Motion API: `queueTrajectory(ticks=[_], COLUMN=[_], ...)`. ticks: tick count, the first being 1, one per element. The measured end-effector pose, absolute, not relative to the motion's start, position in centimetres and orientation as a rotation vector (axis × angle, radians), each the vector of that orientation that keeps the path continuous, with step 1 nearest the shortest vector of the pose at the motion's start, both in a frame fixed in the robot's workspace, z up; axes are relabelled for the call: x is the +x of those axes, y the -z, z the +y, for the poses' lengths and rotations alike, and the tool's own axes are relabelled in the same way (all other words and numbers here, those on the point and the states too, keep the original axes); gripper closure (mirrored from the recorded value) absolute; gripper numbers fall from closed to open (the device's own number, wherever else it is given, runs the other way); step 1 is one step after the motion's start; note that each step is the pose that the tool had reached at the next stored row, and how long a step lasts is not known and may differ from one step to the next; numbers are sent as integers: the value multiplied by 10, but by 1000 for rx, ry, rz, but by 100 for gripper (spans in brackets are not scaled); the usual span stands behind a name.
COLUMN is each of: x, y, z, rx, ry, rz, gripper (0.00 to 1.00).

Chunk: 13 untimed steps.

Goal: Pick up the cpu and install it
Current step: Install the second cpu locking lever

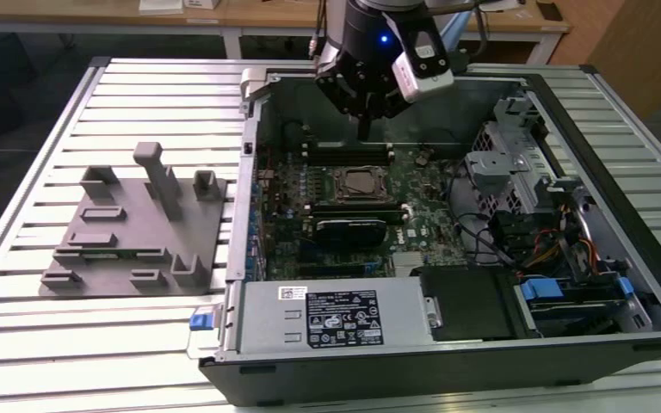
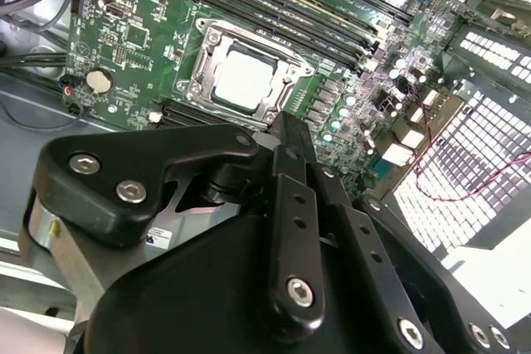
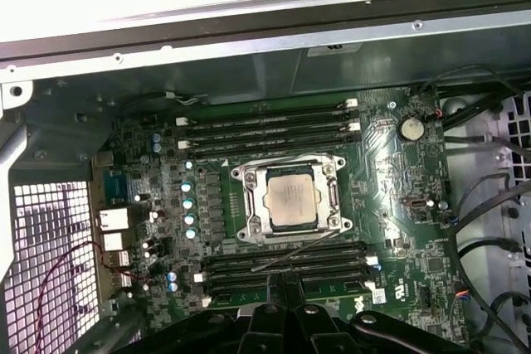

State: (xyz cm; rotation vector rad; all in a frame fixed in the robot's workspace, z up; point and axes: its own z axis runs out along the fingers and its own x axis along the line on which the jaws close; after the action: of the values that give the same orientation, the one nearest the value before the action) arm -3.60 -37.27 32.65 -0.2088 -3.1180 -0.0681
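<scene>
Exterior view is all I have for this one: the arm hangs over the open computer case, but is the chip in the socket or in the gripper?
Observer: In both wrist views the flat square cpu with a silver-grey metal top lies inside the metal socket frame on the green motherboard.
Operator: Is the gripper touching it?
Observer: No. In the first wrist view the black gripper is apart from the cpu, and the long black memory slots show between the two.
Operator: Does it hold anything?
Observer: No. In that same view the gripper is shut with nothing in it.
</scene>
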Motion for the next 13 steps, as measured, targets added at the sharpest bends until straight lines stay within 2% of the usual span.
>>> queueTrajectory(ticks=[13], x=[-36], y=[-321], z=[-373], rx=[-209], ry=[68], rz=[-3118], gripper=[89])
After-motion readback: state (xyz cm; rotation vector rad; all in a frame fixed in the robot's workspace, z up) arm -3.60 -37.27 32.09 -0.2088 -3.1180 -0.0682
